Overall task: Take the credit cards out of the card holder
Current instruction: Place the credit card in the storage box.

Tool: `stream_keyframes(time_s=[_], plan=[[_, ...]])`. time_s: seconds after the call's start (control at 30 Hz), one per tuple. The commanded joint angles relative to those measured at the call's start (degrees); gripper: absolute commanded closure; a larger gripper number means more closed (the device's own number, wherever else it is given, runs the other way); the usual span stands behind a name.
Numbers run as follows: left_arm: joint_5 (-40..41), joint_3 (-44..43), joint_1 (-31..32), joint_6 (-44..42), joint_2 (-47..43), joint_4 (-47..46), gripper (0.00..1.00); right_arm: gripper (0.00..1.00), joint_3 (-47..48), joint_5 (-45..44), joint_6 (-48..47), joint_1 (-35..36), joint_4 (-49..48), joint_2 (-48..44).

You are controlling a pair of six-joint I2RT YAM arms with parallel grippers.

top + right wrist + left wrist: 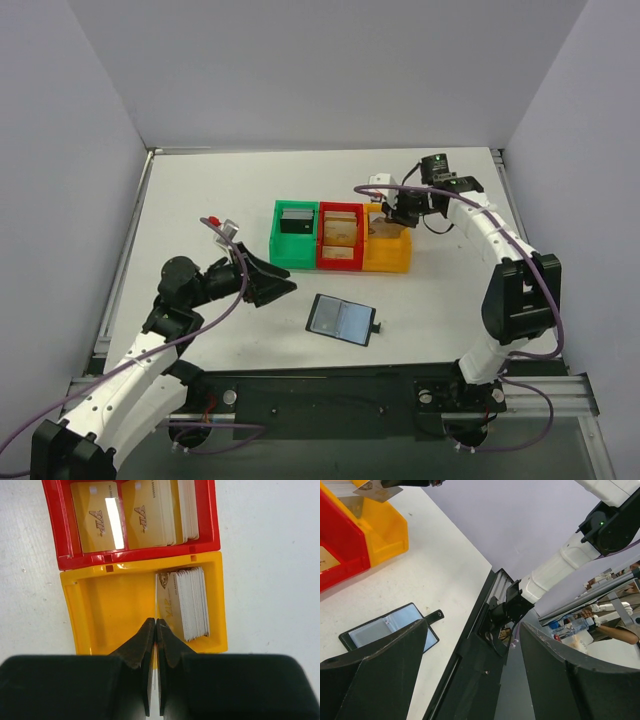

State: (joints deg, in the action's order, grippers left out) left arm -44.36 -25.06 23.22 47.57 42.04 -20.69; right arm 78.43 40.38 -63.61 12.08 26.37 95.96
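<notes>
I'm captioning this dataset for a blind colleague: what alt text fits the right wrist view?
The right fingers pinch a thin card edge-on above the yellow bin, which holds a stack of gold cards standing at its right side. Beyond it, the red bin holds more gold VIP cards; white table around.

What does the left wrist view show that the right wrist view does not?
Only left wrist: the open card holder, lying flat, and the open left gripper. Only right wrist: the VIP print on gold cards in the red bin. Both: the red bin, the orange bin and the card in the shut right gripper.
</notes>
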Motion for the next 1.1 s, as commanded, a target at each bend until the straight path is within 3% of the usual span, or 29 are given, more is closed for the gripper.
stream_keyframes(time_s=[0.0, 1.07], plan=[[-0.55, -1.48, 0.51, -0.99, 0.23, -0.76, 0.16, 1.0, 0.76, 1.19, -3.79, 0.32, 2.02, 0.28], [-0.11, -2.01, 2.35, -3.36, 0.06, 3.11, 0.16, 1.0, -0.39, -11.73, -8.01, 5.24, -2.91, 9.06]])
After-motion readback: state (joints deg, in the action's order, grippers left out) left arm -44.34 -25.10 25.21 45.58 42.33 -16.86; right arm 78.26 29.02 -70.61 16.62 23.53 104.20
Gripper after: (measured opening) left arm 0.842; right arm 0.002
